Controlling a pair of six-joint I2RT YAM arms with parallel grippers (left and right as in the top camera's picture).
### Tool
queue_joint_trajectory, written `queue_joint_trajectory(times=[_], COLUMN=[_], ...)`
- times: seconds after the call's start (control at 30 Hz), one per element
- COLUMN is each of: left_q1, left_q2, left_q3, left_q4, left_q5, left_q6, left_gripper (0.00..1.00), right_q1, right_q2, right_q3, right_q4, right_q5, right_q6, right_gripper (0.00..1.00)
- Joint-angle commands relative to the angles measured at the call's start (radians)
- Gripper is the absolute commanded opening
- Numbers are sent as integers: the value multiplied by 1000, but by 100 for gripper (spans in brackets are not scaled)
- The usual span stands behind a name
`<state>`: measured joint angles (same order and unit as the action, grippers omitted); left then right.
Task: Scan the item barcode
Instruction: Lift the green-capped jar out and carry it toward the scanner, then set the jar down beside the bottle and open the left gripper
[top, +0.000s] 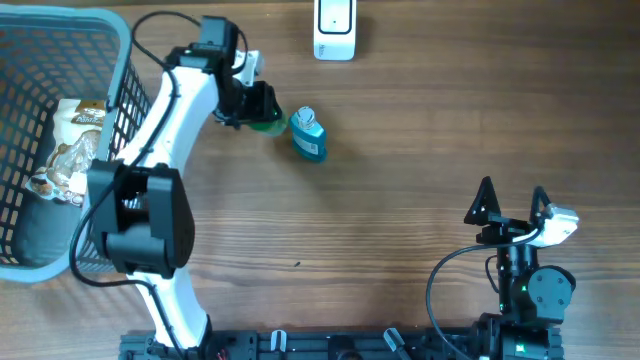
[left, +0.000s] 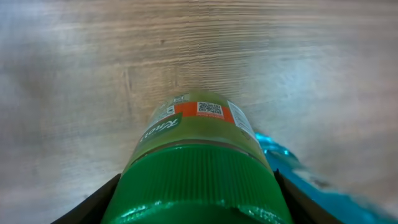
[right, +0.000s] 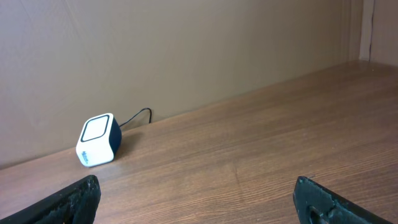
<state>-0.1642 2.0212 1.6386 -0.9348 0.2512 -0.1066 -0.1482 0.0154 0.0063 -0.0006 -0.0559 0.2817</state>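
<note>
The blue basket (top: 122, 70) at the left end of the bench (top: 400, 230) holds a pale snack packet (top: 75, 140) and a dark item (top: 40, 225) that I cannot identify. The left fingers (top: 256, 104) are partly spread and clamped on the green-capped bottle (left: 199, 180). It sits just beside a teal bottle (top: 308, 136) and apart from the white scanner (top: 334, 30). The right fingers (top: 484, 205) are spread wide with nothing between them.

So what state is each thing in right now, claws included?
left gripper: closed on the green bottle
green bottle: held, label code facing the wrist camera
teal bottle: on the table, untouched
right gripper: open, empty
scanner: on the table, nothing in front
basket: holding snack bags
</note>
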Motion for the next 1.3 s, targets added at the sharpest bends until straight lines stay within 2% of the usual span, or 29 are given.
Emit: queue_joint_trajectory(times=[0.0, 0.07, 0.17, 0.23, 0.43, 0.5, 0.73, 0.8, 0.87, 0.9, 1.07, 1.27], left_q1=[-66, -98, -128, -147, -154, -154, -154, -154, -154, -154, -154, -154], left_q2=[4, 4, 4, 5, 46, 72, 113, 113, 113, 110, 59, -86], left_q3=[16, 16, 16, 16, 14, 14, 15, 15, 15, 15, 16, 17], left_q4=[0, 0, -2, 0, -13, -24, 4, 27, 31, 31, 31, 28], left_q5=[-219, -336, -439, -496, -472, -457, -426, -409, -397, -397, -407, -473], left_q6=[-345, -539, -760, -949, -1305, -1390, -1431, -1427, -1426, -1418, -1416, -1416], left_gripper=[56, 57, 57, 59, 60, 64, 66, 77, 97, 100, 100, 100], right_q1=[3, 3, 3, 3, 3, 3, 3, 3, 3, 3, 3, 3], right_q2=[-8, -8, -8, -8, -8, -8, -8, -8, -8, -8, -8, -8], right_q3=[-1, -1, -1, -1, -1, -1, -1, -1, -1, -1, -1, -1], right_q4=[2, 2, 2, 2, 2, 2, 2, 2, 2, 2, 2, 2], right_q5=[-12, -12, -12, -12, -12, -12, -12, -12, -12, -12, -12, -12], right_q6=[-17, -16, -17, -17, -17, -17, -16, -16, -16, -17, -17, -16], right_gripper=[100, 100, 100, 100, 100, 100, 100, 100, 100, 100, 100, 100])
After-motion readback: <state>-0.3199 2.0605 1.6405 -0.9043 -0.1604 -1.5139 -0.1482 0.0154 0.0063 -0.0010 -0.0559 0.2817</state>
